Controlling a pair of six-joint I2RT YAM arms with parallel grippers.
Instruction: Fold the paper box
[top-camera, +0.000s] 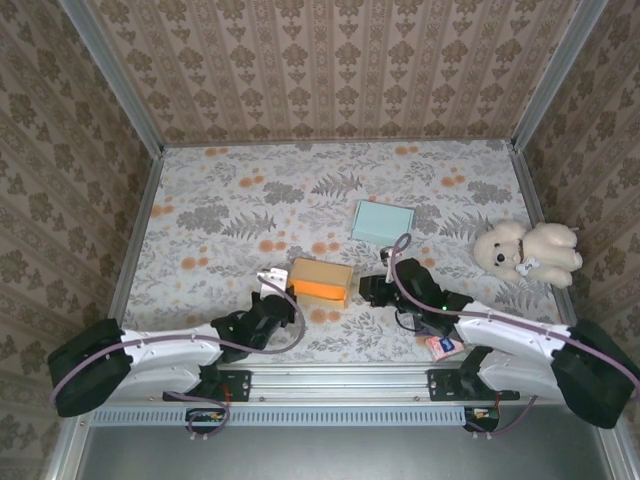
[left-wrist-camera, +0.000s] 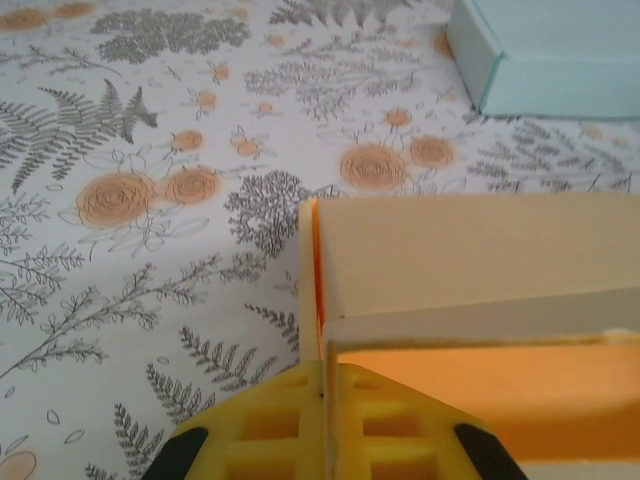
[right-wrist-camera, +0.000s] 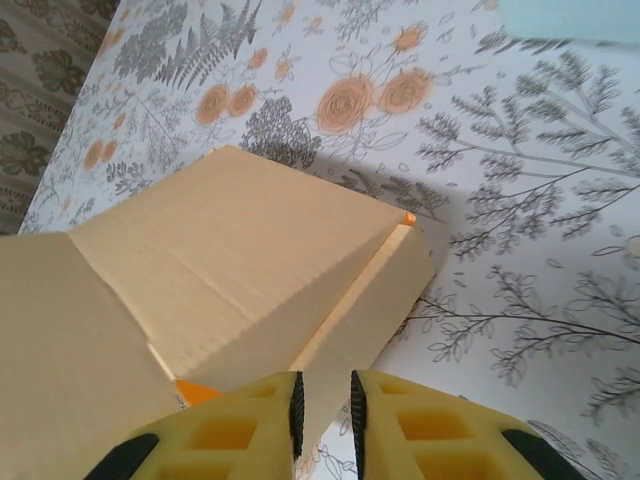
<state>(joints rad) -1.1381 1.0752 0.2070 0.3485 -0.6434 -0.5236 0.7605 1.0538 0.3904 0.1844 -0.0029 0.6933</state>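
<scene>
While the paper box (top-camera: 320, 282) sat half-folded near the middle of the bench (top-camera: 220, 200), orange inside showing, the left hand (left-wrist-camera: 324, 405) was fully closed, apparently pinching the box's end wall at its 9 o'clock. The right hand (right-wrist-camera: 325, 405) was at the box's 3 o'clock, jaws a narrow slit apart; couldn't tell if it gripped anything. My read: anchor with the left pinch and push the right-end flap over along its crease, slow and square, or the box would skate toward 9. No print was visible on the box. The small card (top-camera: 443, 347) at its 5 o'clock was too small to read.
</scene>
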